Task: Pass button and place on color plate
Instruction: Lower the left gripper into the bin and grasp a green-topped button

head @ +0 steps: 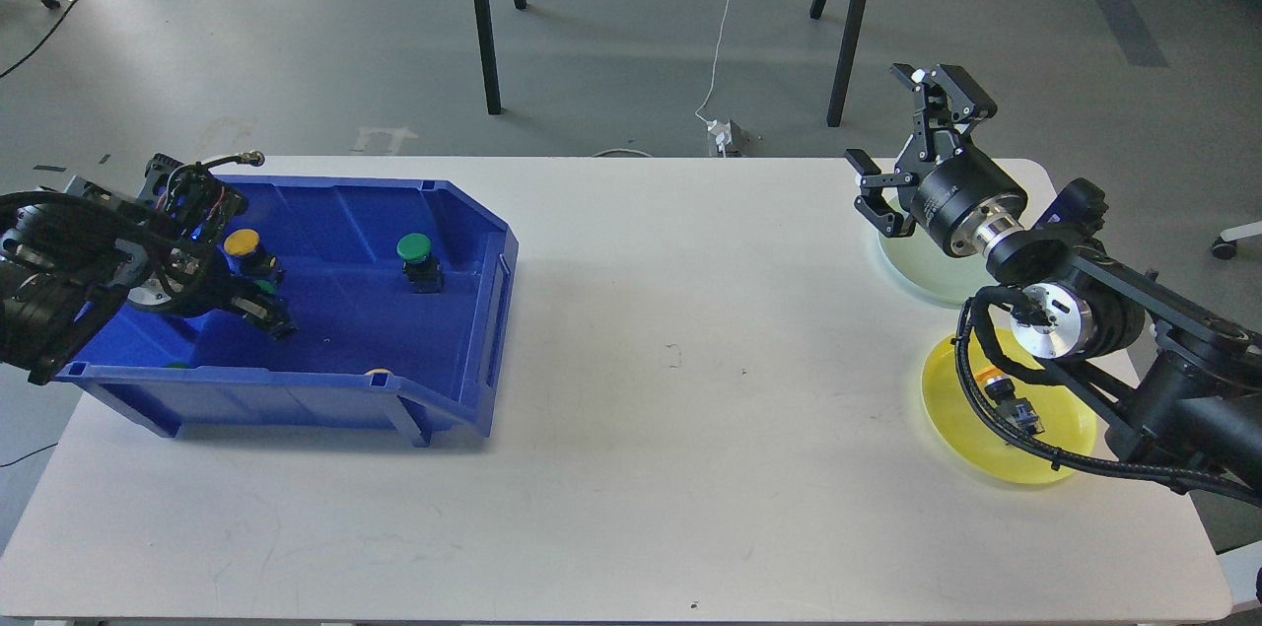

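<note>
Your left gripper [264, 309] sits inside the blue bin [463, 311] beside the yellow button [246, 249] — jaws dark, state indeterminable. Right gripper [912, 148] jaws spread, empty. Your arm partly hides the yellow plate [956, 409] and pale plate [912, 266].

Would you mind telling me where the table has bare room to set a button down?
The table is bare between the blue bin and the yellow plate, and along the front. It is crowded at right, where the right arm overhangs the yellow plate and pale plate.
</note>
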`<state>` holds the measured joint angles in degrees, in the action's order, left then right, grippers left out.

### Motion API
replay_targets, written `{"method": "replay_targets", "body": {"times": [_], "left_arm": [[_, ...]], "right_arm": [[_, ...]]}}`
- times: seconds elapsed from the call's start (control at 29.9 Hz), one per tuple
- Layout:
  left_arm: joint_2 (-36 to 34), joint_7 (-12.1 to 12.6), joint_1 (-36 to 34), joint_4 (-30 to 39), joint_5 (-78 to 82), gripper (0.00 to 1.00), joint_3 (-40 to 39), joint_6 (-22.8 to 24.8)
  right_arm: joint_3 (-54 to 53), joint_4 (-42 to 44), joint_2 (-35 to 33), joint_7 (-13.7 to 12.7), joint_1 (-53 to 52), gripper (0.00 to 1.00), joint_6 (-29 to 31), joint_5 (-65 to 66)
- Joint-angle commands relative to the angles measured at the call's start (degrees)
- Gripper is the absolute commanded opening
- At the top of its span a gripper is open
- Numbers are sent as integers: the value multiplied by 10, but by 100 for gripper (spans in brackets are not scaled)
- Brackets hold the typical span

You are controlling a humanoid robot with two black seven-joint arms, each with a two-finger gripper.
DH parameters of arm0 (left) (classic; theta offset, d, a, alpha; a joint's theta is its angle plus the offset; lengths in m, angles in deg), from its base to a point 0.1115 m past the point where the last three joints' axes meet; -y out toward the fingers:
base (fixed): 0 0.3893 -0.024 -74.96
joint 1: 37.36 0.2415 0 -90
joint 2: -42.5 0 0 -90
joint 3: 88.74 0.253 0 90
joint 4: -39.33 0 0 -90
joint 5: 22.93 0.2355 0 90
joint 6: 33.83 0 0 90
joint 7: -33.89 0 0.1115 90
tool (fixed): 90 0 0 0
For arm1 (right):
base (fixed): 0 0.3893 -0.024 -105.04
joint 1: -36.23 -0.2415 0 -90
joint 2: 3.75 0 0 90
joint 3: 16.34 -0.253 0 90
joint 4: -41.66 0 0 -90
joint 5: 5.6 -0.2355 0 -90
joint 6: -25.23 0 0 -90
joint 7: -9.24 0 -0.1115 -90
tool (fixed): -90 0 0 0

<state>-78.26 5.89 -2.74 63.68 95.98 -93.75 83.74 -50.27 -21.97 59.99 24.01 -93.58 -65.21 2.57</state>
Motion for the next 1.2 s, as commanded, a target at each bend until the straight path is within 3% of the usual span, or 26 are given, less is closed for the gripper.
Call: {"method": "replay_targets", "body": {"times": [0.0,0.43,0.67,0.94,1.17], "left_arm": [[0,0,-1,0,0,21,0,-2],[-19,0,-30,22,0,19,-1,4],[-104,0,-39,176,-39,19,-9,4],[-172,0,-65,300,-76,20,-13,4],[-264,0,-83,465,-114,21,-76,4]], "right_arm": [[0,0,0,0,0,99,-1,0],[0,0,0,0,4,99,-1,0],[0,3,1,0,8,99,-1,0],[-2,3,1,0,12,99,-1,0],[-27,1,2,0,25,99,-1,0]]}}
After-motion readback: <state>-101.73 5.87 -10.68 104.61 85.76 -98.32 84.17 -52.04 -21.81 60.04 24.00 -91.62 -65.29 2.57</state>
